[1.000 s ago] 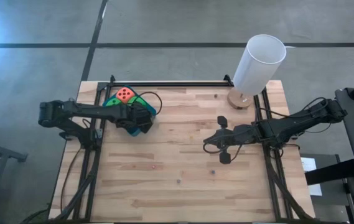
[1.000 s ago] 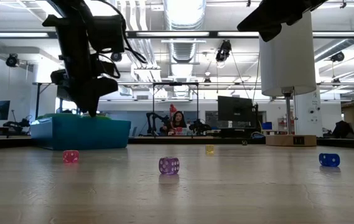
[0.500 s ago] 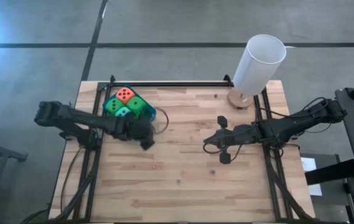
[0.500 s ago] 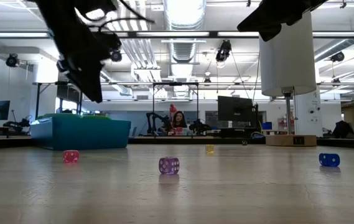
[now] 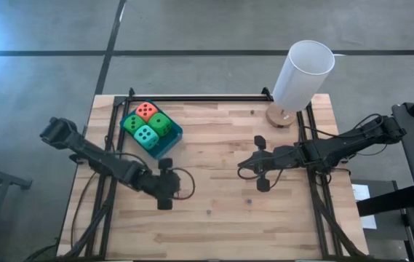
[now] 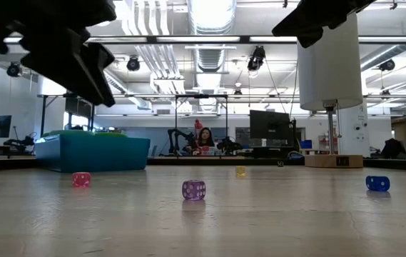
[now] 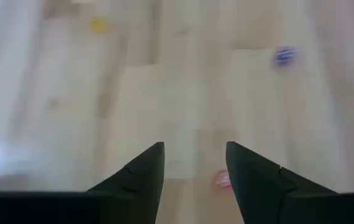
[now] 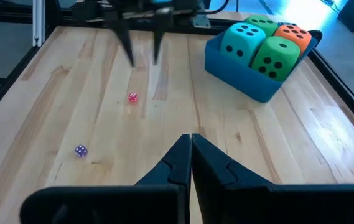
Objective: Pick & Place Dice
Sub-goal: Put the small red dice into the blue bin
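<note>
Fingers of the left gripper (image 7: 192, 180) are seen held apart with nothing between them, hovering above the surface (image 5: 221, 153) near its front middle, just beside a small pink die (image 8: 132, 98) that lies on the wood. The right gripper (image 8: 191, 155) is seen pressed shut and empty, parked high over the right half of the surface. All four soft dice are found packed inside the blue tray (image 8: 237, 79) at the back left: the orange-red die (image 5: 145, 110), two green dice (image 5: 161, 124) and the teal die (image 5: 145, 135). With these four seated, the main placing is judged done. Several tiny dice are left loose on the wood, among them a purple die (image 6: 193, 189), a yellow die (image 6: 240, 171) and a blue die (image 6: 377, 183); if these are counted in the task, they remain to be gathered, the pink one likely first.
</note>
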`<action>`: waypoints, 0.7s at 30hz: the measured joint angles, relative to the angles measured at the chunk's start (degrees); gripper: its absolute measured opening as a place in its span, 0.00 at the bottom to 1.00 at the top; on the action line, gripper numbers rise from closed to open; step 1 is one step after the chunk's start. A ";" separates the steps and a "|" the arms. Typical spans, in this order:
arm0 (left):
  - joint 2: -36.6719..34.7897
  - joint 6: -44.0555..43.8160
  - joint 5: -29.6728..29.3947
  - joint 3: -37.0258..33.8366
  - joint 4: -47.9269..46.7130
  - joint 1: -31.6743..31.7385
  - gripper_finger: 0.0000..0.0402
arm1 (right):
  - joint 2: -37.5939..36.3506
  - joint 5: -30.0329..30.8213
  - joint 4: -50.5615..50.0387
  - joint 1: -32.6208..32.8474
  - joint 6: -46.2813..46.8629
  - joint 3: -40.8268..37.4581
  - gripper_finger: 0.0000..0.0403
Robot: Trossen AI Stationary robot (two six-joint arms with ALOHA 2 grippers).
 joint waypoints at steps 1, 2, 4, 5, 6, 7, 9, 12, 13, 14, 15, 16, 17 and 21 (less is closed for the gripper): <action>0.00 0.04 1.64 -1.13 2.61 -0.09 0.43 | 0.00 0.00 -0.01 0.00 0.00 0.00 0.02; 0.00 -0.07 3.28 -2.29 5.05 -0.09 0.42 | 0.00 0.00 0.00 0.00 0.00 -0.01 0.02; 0.00 -0.37 6.10 -4.87 9.50 -0.07 0.42 | 0.00 0.00 0.00 0.00 0.00 0.01 0.02; 0.02 -0.51 7.27 -6.09 11.44 -0.07 0.42 | 0.00 0.00 0.00 0.00 0.00 0.00 0.02; 0.04 -0.55 8.21 -7.21 13.17 -0.09 0.42 | 0.01 0.00 -0.02 0.00 0.00 0.00 0.02; 0.04 -0.66 8.90 -8.31 14.84 -0.09 0.42 | 0.00 0.00 0.00 0.00 0.00 0.00 0.02; 0.04 -0.73 9.31 -10.31 17.64 -0.14 0.42 | 0.02 0.00 0.00 0.00 -0.02 0.01 0.02; 0.04 -0.73 9.29 -13.00 21.40 -0.12 0.43 | 0.01 0.00 0.00 0.00 -0.02 0.00 0.02; 0.04 -0.78 9.31 -13.69 22.54 -0.12 0.44 | 0.00 0.00 -0.01 0.00 -0.02 -0.01 0.02; 0.04 -0.94 9.31 -14.33 23.53 -0.12 0.44 | 0.01 0.00 0.00 0.00 -0.02 0.00 0.02; 0.04 -0.95 9.33 -14.88 24.29 -0.14 0.44 | 0.00 0.00 0.00 0.00 -0.02 -0.01 0.02; 0.04 -0.95 9.34 -15.38 24.98 -0.12 0.45 | 0.00 0.00 0.00 0.00 -0.02 0.01 0.02; 0.04 -0.95 9.33 -15.86 25.45 -0.12 0.45 | 0.01 0.01 -0.01 0.00 -0.02 -0.01 0.02; 0.04 -0.98 9.35 -16.96 26.06 -0.12 0.46 | 0.00 0.02 0.00 0.00 -0.02 -0.01 0.02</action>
